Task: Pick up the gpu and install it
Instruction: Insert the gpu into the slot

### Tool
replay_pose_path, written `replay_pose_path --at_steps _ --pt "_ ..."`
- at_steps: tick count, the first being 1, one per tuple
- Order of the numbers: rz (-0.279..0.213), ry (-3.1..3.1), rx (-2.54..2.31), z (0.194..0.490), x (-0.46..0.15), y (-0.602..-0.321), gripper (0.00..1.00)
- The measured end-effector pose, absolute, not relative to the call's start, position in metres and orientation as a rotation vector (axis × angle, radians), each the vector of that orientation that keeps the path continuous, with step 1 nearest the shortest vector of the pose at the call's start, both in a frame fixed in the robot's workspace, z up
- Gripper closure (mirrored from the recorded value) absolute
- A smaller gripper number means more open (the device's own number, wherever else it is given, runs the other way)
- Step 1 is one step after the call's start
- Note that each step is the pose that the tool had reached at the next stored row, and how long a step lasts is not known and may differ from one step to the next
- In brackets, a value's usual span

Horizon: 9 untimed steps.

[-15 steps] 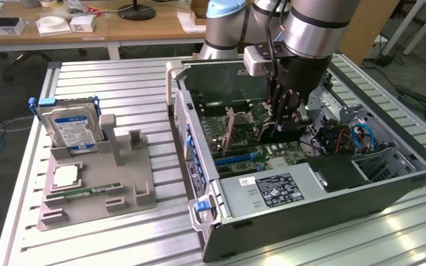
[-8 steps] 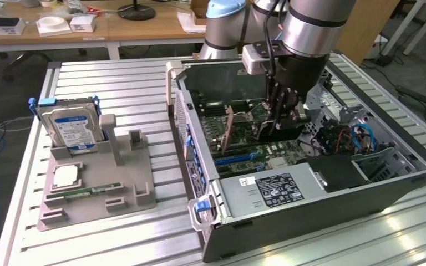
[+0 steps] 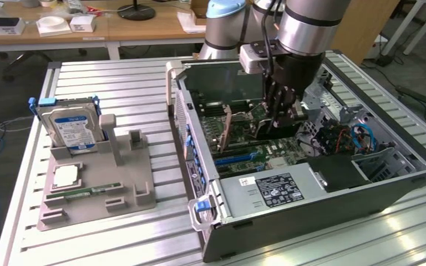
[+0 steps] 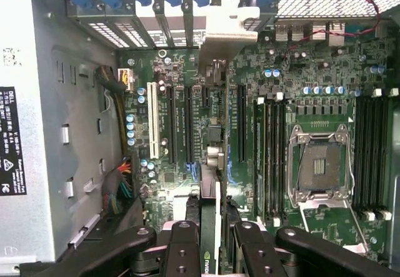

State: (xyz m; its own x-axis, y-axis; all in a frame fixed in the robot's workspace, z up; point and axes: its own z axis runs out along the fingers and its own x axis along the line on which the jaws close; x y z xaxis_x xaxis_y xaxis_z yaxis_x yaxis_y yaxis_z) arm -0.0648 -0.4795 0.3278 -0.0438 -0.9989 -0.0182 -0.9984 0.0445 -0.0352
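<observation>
Tool [image 4: 211, 242]: closed on the gpu [image 4: 211, 164], edge-on, inside the case [image 3: 390, 183]
Gpu: upright over the motherboard [image 4: 312, 102] slots, bracket toward the case's rear wall
Risk: if tilted, its edge could miss the slot [image 4: 187, 124]; could jam
Desk [image 3: 124, 83]: hard drive [image 3: 69, 130] in holder, exterior view's left

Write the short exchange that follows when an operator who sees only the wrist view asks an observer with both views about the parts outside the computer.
Operator: I see the gpu edge-on in the gripper, above the motherboard slots. Where is the hard drive?
Observer: The hard drive stands upright in the grey holder, to the exterior view's left of the open case.
Operator: And the memory strip?
Observer: The memory strip stands on its long edge in the holder, near its front edge.
</observation>
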Motion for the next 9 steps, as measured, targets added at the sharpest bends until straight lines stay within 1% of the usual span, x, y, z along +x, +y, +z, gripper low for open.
replay_pose_path --at_steps 9 --pt "-0.019 2.219 -2.170 0.3235 -0.0668 -0.4698 0.74"
